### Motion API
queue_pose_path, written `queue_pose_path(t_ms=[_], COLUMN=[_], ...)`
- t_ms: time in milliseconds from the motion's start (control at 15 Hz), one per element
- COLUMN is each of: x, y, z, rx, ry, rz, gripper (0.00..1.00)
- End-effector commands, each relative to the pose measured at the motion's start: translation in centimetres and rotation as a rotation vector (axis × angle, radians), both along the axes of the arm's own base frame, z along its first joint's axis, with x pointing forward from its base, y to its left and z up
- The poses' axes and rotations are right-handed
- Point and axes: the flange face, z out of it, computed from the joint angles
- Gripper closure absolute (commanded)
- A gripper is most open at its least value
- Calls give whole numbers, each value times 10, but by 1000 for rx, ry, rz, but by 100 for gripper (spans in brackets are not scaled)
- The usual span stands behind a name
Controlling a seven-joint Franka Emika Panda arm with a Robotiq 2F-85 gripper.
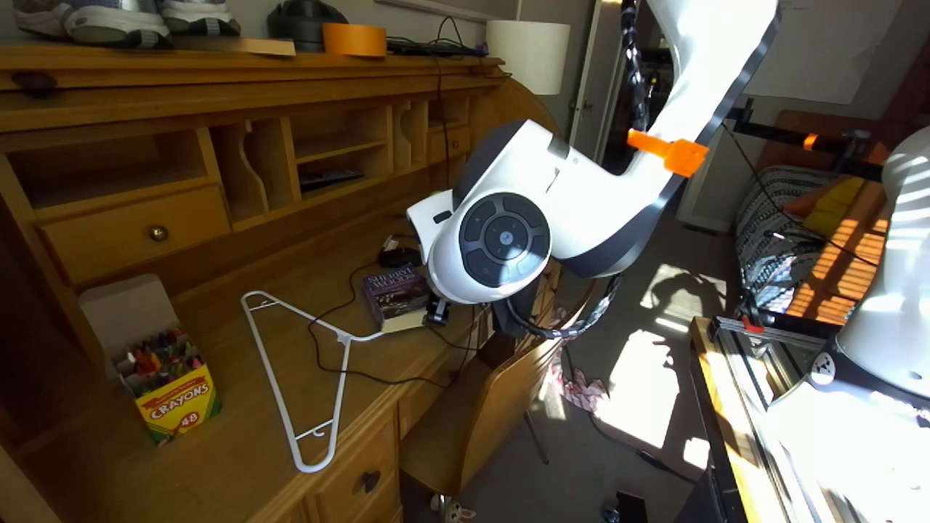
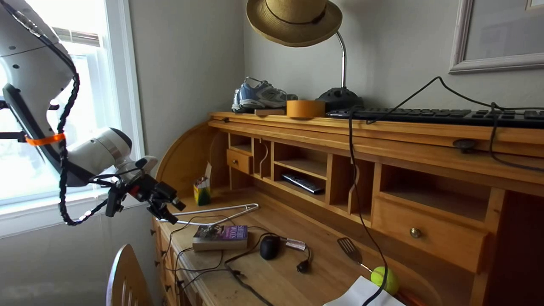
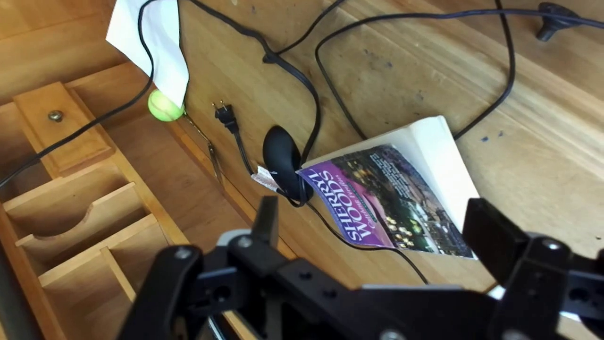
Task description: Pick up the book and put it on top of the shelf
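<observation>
On the desk [image 2: 327, 255], the book [image 3: 391, 203] lies beyond the widely parted fingers [image 3: 493, 238], apart from them.

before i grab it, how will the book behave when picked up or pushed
The book may flex, as its cover looks thin. Its thick page block suggests some heft for its size. Lying flat, it seems unlikely to tip or roll.

Both exterior views look along the light-brown wooden desk [image 2: 327, 272] from near opposite short edges, sharing the purplish paperback book [image 1: 398, 294] by the front edge. The wrist view peers down on it, closer.
</observation>
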Motion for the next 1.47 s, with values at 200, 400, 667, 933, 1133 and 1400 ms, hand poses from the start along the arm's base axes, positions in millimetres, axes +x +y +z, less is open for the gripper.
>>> queue_pose_path(t_ms=[200,400,667,933,1133,1400], x=[16,29,48,60,66,73], y=[4,7,7,5,4,3], z=[-27,-41,-58,-78,-90,-100], rx=[-38,-52,-89,-110,-129,-156], ry=[63,76,67,68,60,62], rz=[56,85,115,136,161,201], gripper=[0,0,0,0,0,0])
